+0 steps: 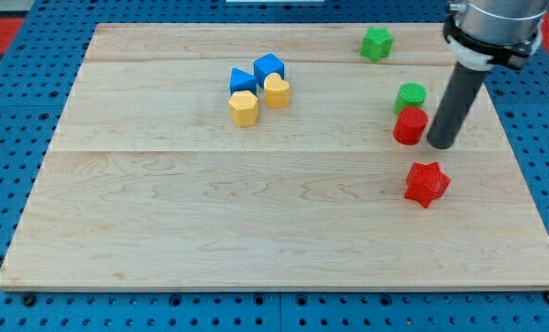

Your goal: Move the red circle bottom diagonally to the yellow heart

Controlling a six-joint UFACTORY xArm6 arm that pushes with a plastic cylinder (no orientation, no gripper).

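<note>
Camera view shows my tip (442, 144) on the wooden tabletop (209, 221), just to the view's right of the red circle (410, 125). This end effector is a plain rod, with nothing to spread or pinch. A green circle (410, 94) touches the red circle's top side. Well to the view's left, the yellow heart (277, 90) sits among a yellow hexagon (244, 108), a blue triangle (241, 79) and a blue cube (268, 66). A red star (426, 183) lies below the tip; a green star (376, 42) lies near the top edge.
</note>
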